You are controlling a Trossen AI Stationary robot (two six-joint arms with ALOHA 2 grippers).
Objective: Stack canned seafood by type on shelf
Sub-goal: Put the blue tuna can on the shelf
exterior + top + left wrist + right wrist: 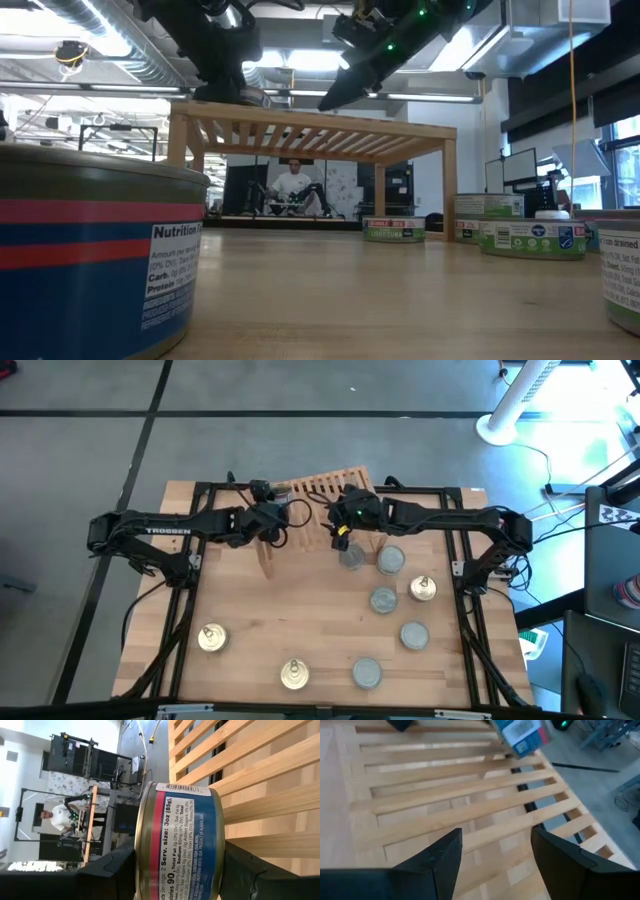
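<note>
Over the shelf (325, 495), left hand (175, 870) grips a tin (180, 840).

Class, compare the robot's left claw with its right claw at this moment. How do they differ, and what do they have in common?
The left claw is shut on a blue-and-red tin, fingers pressing its two flat ends; the right claw is open and holds nothing. The left claw is at the wooden shelf's left end; the right claw is over its right part. Both are dark two-fingered claws over the shelf's slats.

Bright overhead lighting; near tin (95, 255) blurred; window glare right.
</note>
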